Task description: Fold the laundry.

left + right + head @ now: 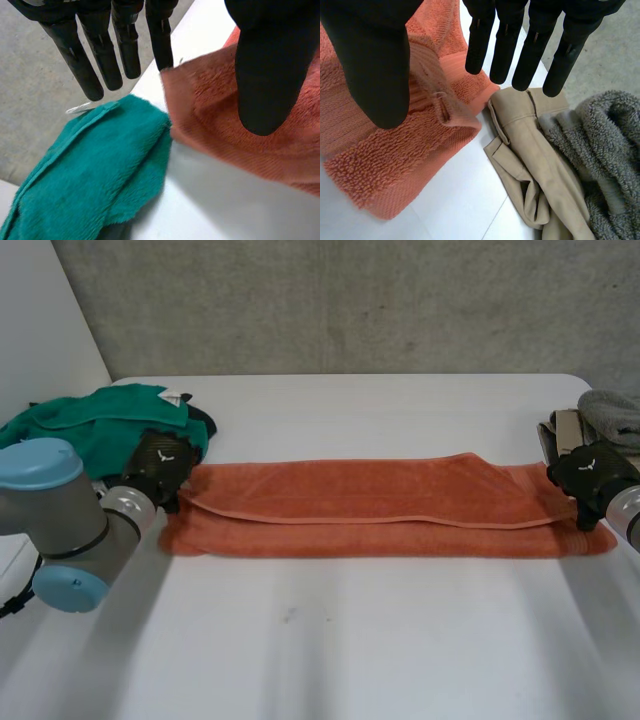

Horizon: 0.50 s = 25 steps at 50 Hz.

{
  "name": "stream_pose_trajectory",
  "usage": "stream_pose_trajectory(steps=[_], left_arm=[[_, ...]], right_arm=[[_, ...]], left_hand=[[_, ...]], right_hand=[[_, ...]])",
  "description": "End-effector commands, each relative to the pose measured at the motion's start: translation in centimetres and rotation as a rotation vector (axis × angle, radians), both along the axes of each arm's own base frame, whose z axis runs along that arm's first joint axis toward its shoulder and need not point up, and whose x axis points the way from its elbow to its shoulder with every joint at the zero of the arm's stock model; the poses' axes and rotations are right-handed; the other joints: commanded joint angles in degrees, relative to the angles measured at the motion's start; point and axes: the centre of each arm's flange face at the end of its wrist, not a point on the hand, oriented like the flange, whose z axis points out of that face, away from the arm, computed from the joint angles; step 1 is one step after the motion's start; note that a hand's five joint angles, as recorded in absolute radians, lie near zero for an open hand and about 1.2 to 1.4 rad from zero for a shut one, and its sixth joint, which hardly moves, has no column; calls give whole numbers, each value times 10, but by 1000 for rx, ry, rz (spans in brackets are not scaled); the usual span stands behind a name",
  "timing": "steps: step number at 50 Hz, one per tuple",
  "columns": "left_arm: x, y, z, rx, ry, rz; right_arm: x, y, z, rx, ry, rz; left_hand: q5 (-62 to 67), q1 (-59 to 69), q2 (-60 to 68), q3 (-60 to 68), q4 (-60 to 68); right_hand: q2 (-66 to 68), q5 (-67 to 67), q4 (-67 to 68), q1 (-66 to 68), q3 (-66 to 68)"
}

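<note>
Now orange towel point(380, 505) flat — left hand point(160, 465), right hand point(590, 472) at opposite ends.

One orange towel point(380, 510), one green cloth point(90, 425), one beige garment point(530, 145), one grey towel point(605, 145), one black cloth — at least five in all.

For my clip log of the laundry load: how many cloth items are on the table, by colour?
Orange towel: 1
Green cloth: 1
Beige garment: 1
Grey towel: 1
Black cloth: 1
Total: at least 5
</note>
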Motion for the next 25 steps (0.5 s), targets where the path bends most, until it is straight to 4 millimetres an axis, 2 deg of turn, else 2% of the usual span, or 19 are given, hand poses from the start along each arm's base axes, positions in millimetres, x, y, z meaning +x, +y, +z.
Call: stream_pose_trajectory(steps=[1, 8, 9, 10, 11, 12, 13, 17, 19, 20, 21, 22, 25], left_arm=[[-7, -1, -3, 2, -1, -18], [-9, -8, -9, 4, 0, -16], [-9, -8, -9, 4, 0, -16], [-9, -9, -10, 6, 1, -16], [-9, -9, -10, 6, 1, -15], [-9, -8, -11, 7, 0, -13], [-9, -8, -11, 7, 0, -15], [-9, -5, -3, -2, 1, -9], [-7, -2, 26, -38, 34, 18], [-3, 0, 39, -48, 59, 38], [0, 3, 49, -47, 87, 57], [6, 10, 72, -49, 154, 87], [12, 22, 101, -48, 238, 111]], right_arm=[[1, -4, 0, -10, -2, 11], [2, -10, -16, 18, -5, 17], [5, -11, -17, 13, -5, 24], [7, -11, -18, 12, -7, 30], [8, -10, -18, 11, -12, 36], [10, -10, -17, 9, -16, 44], [13, -9, -16, 6, -25, 60], [13, -10, -6, -20, -61, 48], [12, -10, 11, -50, -87, 31], [10, -8, 33, -84, -114, 17], [10, -4, 45, -97, -130, 15], [9, -1, 55, -104, -147, 7], [6, 12, 93, -121, -188, -14]], left_hand=[[88, 97, 91, 90, 90], [258, 266, 261, 260, 260], [296, 305, 299, 298, 298], [412, 420, 415, 414, 414], [469, 478, 473, 472, 471], [523, 532, 526, 525, 525], [524, 532, 527, 526, 526], [524, 532, 527, 526, 526], [524, 532, 527, 526, 526], [524, 532, 527, 526, 526], [524, 532, 527, 526, 526], [524, 532, 527, 526, 526], [524, 532, 527, 526, 526]], right_hand=[[60, 60, 57, 59, 55], [88, 89, 85, 88, 84], [137, 137, 134, 136, 132], [180, 181, 177, 180, 176], [249, 249, 246, 249, 245], [345, 345, 342, 344, 340], [457, 457, 454, 456, 452], [458, 458, 455, 458, 454], [458, 458, 455, 458, 454], [458, 458, 455, 458, 454], [458, 458, 455, 458, 454], [458, 458, 455, 458, 454], [458, 458, 455, 458, 454]])
